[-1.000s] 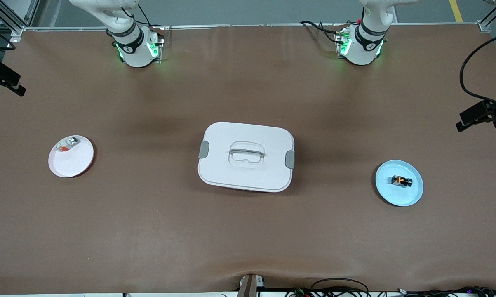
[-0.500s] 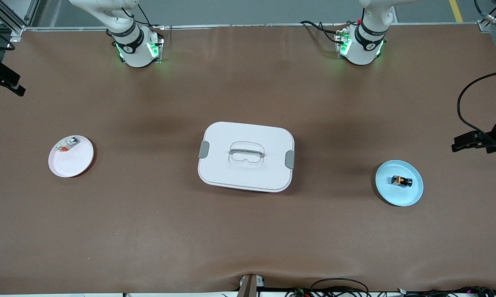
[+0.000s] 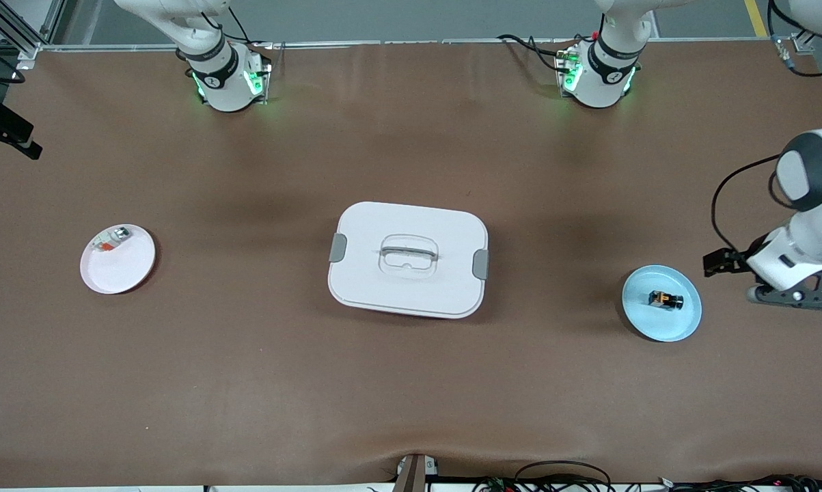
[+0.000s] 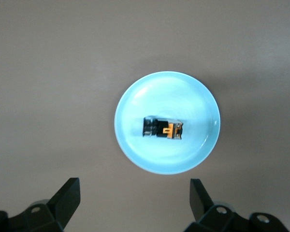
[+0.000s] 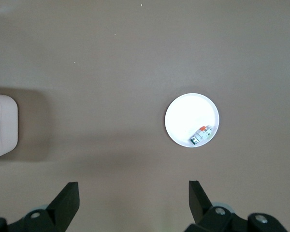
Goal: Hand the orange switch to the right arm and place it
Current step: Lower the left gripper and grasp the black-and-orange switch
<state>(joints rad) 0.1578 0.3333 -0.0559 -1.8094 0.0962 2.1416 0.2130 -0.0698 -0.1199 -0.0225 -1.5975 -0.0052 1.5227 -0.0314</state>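
- The counter (image 3: pixel 411 383) is covered in a matte brown sheet, smooth apart from a slight ripple along the edge nearest the front camera.
- The orange switch (image 3: pixel 665 299) is a tiny blocky black part with an orange band at one end; it lies flat in the middle of a round, glossy pale-blue plate (image 3: pixel 684 326) toward the left arm's end of the counter.
- The left gripper (image 4: pixel 135 200) hangs in the air just beside that blue plate, over bare counter at the left arm's end. Its dark, wedge-shaped fingers (image 4: pixel 67 198) are spread wide and hold nothing.
- The right gripper (image 5: pixel 134 200) hangs high over the right arm's end of the counter, at the left edge of the front view. Its fingers are likewise spread apart and empty.
- A round white plate (image 3: pixel 120 270) with a shallow rim sits toward the right arm's end; a small silver-white piece (image 3: pixel 112 239) with a red-orange bit rests against its rim.
- A white rectangular box (image 3: pixel 363 273) with rounded corners stands mid-counter, its lid carrying a recessed handle and a grey latch at each short end.
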